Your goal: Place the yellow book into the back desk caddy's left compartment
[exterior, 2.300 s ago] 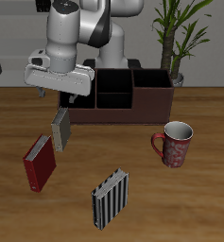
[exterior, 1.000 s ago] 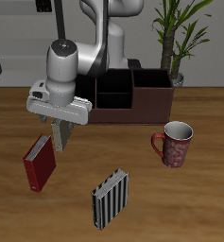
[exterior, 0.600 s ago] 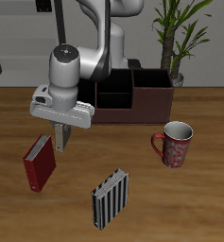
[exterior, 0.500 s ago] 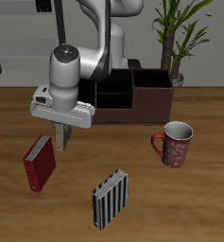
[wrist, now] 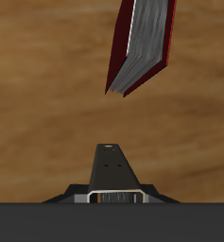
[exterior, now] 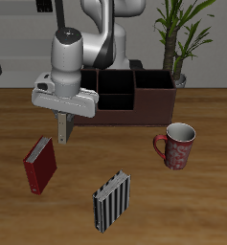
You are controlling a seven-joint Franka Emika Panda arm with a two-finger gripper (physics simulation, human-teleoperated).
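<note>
My gripper [exterior: 64,119] is shut on the yellow book [exterior: 63,130], which hangs upright from the fingers just above the table, in front of the back desk caddy [exterior: 134,103]. In the wrist view the held book [wrist: 107,170] shows edge-on as a dark wedge. The caddy is a long dark reddish-brown box with black-lined sections. One large end section [exterior: 155,82] shows beside the plant. The caddy's other end is hidden behind my arm.
A red book [exterior: 40,163] lies nearer the table's front edge, below the gripper; it also shows in the wrist view [wrist: 142,43]. A striped book [exterior: 112,200] stands near the front edge. A red mug [exterior: 178,145] stands in front of the caddy. A potted plant [exterior: 182,33] is behind it.
The gripper came down over the yellow book, closed on it and has lifted it a little off the table, now hanging upright.
</note>
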